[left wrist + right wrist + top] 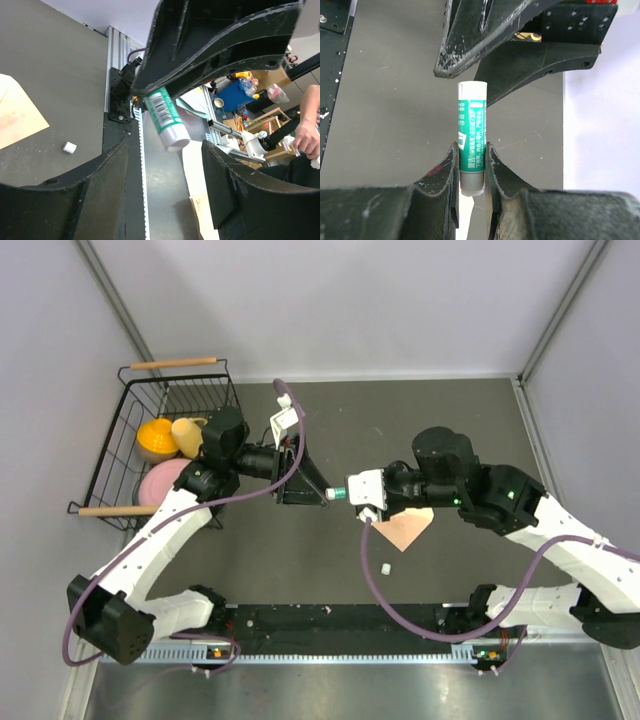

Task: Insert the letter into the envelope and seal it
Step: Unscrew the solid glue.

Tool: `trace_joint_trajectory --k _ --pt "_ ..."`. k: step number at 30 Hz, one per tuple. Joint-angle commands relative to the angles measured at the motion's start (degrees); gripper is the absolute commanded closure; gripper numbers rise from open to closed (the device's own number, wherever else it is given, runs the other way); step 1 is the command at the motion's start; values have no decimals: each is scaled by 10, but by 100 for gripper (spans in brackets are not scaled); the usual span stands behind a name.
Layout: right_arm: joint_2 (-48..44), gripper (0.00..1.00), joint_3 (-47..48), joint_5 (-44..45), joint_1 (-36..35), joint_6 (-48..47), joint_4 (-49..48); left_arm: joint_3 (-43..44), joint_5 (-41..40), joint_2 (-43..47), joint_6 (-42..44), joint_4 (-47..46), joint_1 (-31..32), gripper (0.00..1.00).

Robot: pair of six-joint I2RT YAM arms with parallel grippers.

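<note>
Peach paper envelope (408,530) lies flat on dark table (450,420), below right fingers (445,175) pinching green-white glue stick (471,135); left fingers (90,200) spread, facing stick's tip.

Barcode (159,106) and small, mostly illegible white print on green glue stick (471,140) label

The right pincer (352,494) grips a green-and-white glue stick (337,494) mid-bench, its tip at the left pincer (303,490). A peach envelope (410,529) lies partly under the right arm. A small white cap (385,568) sits nearer the near edge. A wire basket (133,400) stands in the far left corner.
</note>
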State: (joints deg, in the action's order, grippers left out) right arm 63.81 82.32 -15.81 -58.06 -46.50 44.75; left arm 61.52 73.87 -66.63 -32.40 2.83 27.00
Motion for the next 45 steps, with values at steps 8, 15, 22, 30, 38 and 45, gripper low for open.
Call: trace_joint_trajectory --k 8,15,22,30,38,45 --pt "4 100 -6 30 -13 -22 -11 9 1 7 6 -15 8 42" --pt "12 100 -3 62 -33 -43 -10 34 -28 -7 54 67 20 51" --pt "17 100 -1 88 -50 -60 0 48 -45 -17 97 121 25 73" --pt "33 75 6 124 -68 -67 4 46 -44 -20 93 126 33 100" --pt "45 71 12 125 -76 -74 4 45 -56 -24 73 126 38 100" --pt "46 100 5 132 -78 -57 4 47 -66 -6 133 137 41 100"
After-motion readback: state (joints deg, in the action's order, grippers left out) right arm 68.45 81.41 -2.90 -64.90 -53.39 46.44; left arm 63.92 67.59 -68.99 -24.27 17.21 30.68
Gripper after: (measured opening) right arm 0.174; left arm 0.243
